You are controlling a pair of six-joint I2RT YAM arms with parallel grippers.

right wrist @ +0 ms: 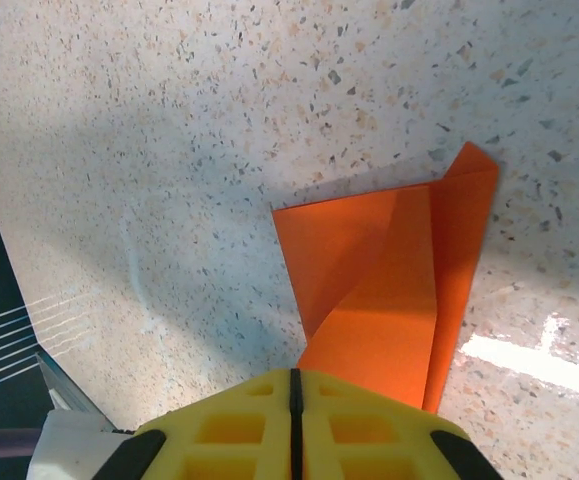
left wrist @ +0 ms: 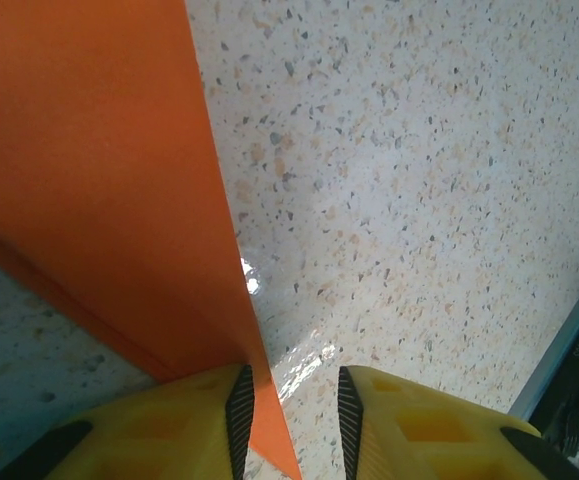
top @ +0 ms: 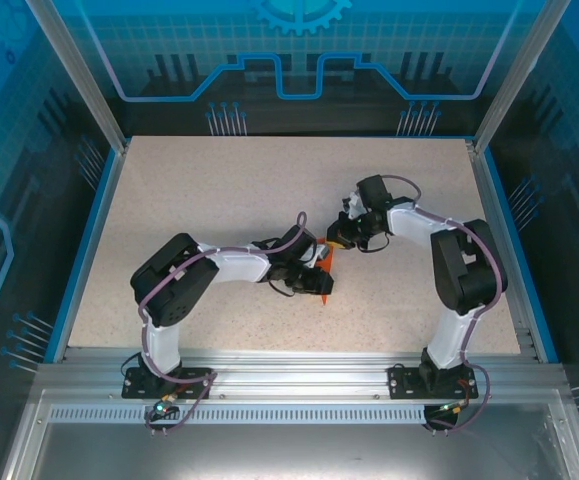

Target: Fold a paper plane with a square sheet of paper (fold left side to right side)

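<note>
The orange-red paper [top: 327, 267], partly folded with creased flaps, lies mid-table between my two grippers. In the left wrist view the paper [left wrist: 99, 180] runs down to a narrow tip that sits between the fingers of my left gripper [left wrist: 291, 412], against the left pad [left wrist: 239, 405]; the jaws stand open around it. In the right wrist view the paper [right wrist: 389, 290] shows a raised fold, and its near part disappears under my right gripper [right wrist: 294, 385], whose jaws are pressed shut. From above, the left gripper [top: 316, 280] is at the paper's near left and the right gripper [top: 341, 238] at its far end.
The speckled table [top: 219, 190] has a blue rim [top: 87, 240] on its sides. An aluminium rail [top: 299, 372] carries both arm bases at the near edge. Blue printed walls [top: 299, 60] enclose the back and sides. Bare tabletop stretches to the far left and far right.
</note>
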